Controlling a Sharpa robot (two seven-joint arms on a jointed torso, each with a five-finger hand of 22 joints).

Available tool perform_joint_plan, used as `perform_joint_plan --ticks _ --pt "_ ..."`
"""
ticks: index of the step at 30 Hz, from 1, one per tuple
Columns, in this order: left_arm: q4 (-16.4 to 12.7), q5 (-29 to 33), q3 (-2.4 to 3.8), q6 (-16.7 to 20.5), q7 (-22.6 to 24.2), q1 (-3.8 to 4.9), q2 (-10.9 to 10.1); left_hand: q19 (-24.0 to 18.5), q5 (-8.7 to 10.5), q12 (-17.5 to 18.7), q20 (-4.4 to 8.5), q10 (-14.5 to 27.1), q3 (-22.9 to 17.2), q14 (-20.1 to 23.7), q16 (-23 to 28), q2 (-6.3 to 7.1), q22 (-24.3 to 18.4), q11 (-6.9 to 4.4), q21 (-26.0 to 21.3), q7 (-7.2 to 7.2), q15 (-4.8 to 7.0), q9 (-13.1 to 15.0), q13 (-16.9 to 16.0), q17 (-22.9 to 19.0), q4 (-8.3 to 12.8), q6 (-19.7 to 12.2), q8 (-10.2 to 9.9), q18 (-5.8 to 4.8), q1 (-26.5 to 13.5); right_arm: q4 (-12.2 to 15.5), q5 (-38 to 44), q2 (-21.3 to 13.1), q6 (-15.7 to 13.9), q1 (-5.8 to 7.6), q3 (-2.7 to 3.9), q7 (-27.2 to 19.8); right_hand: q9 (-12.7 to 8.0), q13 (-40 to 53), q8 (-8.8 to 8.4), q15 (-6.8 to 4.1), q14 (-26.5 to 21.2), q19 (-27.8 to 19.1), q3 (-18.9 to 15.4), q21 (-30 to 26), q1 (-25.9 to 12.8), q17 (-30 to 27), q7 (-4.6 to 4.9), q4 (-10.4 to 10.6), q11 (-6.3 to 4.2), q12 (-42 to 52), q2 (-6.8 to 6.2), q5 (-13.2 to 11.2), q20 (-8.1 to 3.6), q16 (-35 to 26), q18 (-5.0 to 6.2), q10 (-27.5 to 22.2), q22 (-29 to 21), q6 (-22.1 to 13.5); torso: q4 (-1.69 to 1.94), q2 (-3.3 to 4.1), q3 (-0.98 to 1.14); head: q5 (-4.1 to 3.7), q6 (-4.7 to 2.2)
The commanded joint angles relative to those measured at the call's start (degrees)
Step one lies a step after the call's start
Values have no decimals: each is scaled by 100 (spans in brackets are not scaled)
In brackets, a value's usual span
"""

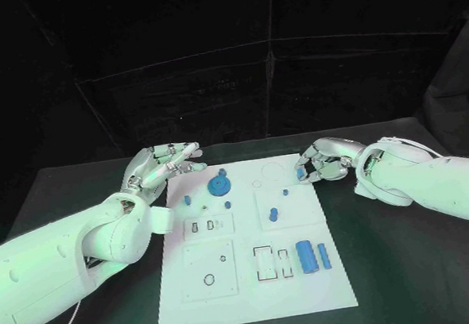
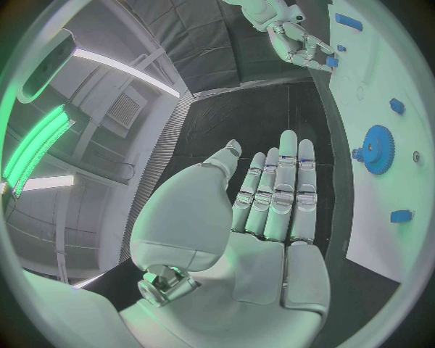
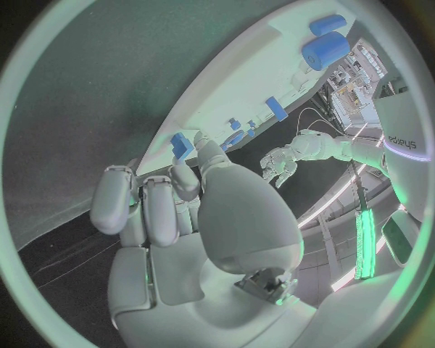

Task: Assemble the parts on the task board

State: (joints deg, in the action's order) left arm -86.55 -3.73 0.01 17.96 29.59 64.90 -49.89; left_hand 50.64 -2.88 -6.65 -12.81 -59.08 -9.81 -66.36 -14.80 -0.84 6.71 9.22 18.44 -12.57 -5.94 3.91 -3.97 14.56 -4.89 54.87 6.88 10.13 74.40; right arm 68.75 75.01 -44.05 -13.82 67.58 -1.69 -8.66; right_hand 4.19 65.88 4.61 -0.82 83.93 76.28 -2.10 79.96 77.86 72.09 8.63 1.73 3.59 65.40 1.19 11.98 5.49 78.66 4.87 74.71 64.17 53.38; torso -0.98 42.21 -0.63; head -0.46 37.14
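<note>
The white task board [image 1: 250, 292] lies in the middle of the black table. A blue gear [image 1: 220, 185] stands near its far end, a thick blue cylinder [image 1: 306, 257] and a thinner blue bar [image 1: 325, 256] lie nearer me. My left hand [image 1: 164, 167] hovers at the board's far left corner, fingers straight and apart, holding nothing; in the left wrist view its fingers [image 2: 283, 190] stretch beside the gear [image 2: 374, 149]. My right hand [image 1: 325, 160] is at the board's far right edge, fingers curled. A small blue part [image 3: 181, 145] is between its thumb and a finger, not yet pinched.
Several small blue pieces lie around the board, one peg [image 1: 274, 215] near the middle and a block [image 1: 189, 201] by the left edge. Dark rectangular slots [image 1: 265, 263] sit beside the cylinder. Black table [image 1: 433, 273] stretches on both sides of the board.
</note>
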Motion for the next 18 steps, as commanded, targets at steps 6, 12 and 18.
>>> perform_joint_plan --ticks 6,12,18 --pt "-1 -34 2 -81 11 6 1 46 -15 8 -4 -23 -15 -5 34 -49 -7 19 -32 -15 -19 -7 3 7 16 34 -34 43 -12 -74 59 56 60 9 2 74 -2 25 21 -5 263 27 3 3 -51 29 12 63 -2 50 145 14 -14 36 22 61 22 58 -2 -2 4 1 13" --pt "-1 -34 2 -85 7 6 0 46 -15 8 -4 -23 -15 -5 34 -49 -7 19 -32 -15 -19 -7 3 7 16 34 -34 43 -12 -119 59 88 72 9 3 98 2 44 44 -5 266 40 40 12 -39 44 13 68 -3 71 224 -53 -13 43 18 75 42 118 1 -4 3 -5 13" --pt "0 -34 1 -90 3 6 -1 46 -15 8 -4 -23 -15 -5 34 -49 -7 19 -32 -15 -19 -7 3 7 16 34 -34 43 -12 -155 59 113 102 9 3 97 3 61 105 -20 268 45 225 16 44 62 -9 38 -23 87 425 -553 -26 46 18 78 48 273 -3 -3 5 25 21"
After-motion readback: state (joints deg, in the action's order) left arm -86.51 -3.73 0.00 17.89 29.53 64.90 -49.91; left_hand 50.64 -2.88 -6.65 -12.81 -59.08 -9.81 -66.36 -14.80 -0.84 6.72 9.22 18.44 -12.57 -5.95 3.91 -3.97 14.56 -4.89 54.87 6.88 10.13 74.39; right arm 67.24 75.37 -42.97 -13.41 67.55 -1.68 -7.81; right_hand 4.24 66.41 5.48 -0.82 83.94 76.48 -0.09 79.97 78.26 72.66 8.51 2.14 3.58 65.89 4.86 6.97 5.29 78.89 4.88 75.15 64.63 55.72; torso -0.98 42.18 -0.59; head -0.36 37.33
